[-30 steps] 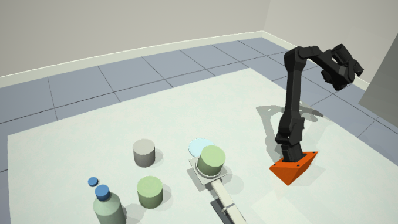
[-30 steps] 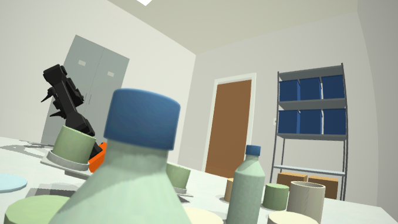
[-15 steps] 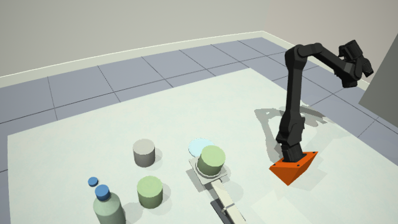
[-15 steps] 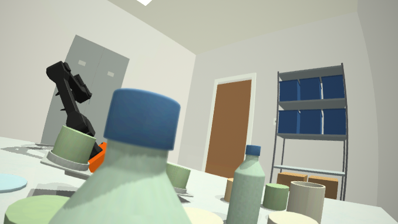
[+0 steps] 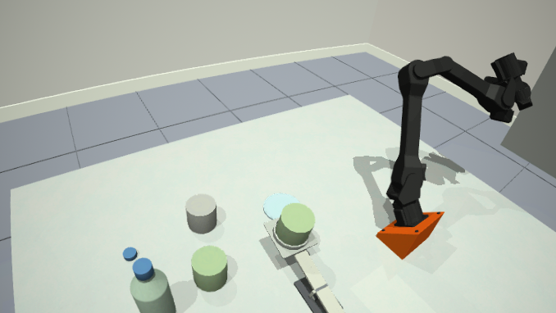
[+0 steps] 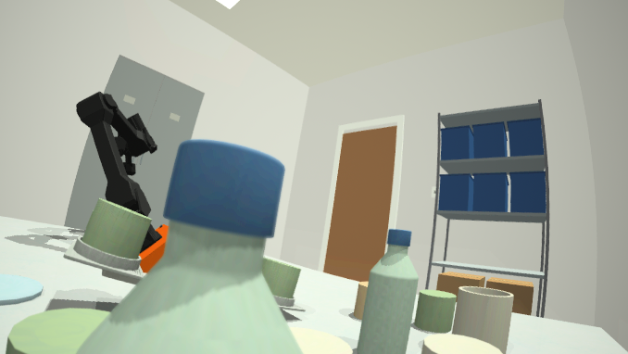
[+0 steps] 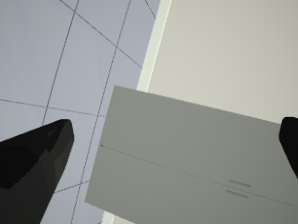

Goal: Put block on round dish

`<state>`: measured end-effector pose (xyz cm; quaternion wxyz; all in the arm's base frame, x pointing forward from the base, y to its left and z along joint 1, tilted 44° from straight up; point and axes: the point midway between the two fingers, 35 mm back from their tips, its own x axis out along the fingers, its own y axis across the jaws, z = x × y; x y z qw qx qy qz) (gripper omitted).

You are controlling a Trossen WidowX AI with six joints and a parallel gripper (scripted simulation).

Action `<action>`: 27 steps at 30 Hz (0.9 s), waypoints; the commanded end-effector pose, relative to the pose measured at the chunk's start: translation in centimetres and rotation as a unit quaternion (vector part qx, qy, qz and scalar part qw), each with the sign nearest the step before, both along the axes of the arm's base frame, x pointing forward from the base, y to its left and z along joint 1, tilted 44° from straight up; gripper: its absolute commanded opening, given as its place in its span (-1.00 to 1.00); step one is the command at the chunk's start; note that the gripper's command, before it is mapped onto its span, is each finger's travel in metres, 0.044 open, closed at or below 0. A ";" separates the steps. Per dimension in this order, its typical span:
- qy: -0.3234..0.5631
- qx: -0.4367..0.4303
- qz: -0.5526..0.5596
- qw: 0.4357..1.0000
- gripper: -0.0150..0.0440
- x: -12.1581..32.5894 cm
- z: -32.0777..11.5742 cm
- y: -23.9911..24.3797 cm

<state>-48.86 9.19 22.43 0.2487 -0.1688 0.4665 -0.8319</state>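
Note:
My gripper (image 5: 515,109) (image 6: 142,158) (image 7: 176,128) is open and empty, high up beyond the orange base and far from the balance. One green cup (image 5: 295,224) (image 6: 117,230) stands upside down on the raised end of the balance (image 5: 313,270) beside the dish. The other green cup (image 6: 282,277) stands on the far end, which looks lower; it is out of the frame in the top view and partly behind a bottle in the exterior view. The round pale blue dish (image 5: 275,205) (image 6: 18,288) is bare. The block is not visible.
A grey cylinder (image 5: 201,215), a loose green cylinder (image 5: 209,268) (image 6: 56,331), a small blue disc (image 5: 129,253) and a blue-capped bottle (image 5: 151,288) (image 6: 215,283) stand off the balance. Another bottle (image 6: 391,297), a green cylinder (image 6: 434,311) and a beige cup (image 6: 483,315) show at the right.

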 end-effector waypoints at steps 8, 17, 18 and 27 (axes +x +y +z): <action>-0.102 -0.105 -0.110 0.983 1.00 0.4 -1.8 5.8; -0.174 -0.196 -0.206 0.943 1.00 1.8 -3.6 10.9; -0.181 -0.206 -0.217 0.937 1.00 2.0 -3.9 11.5; -0.237 -0.295 -0.311 0.872 1.00 4.4 -6.0 16.2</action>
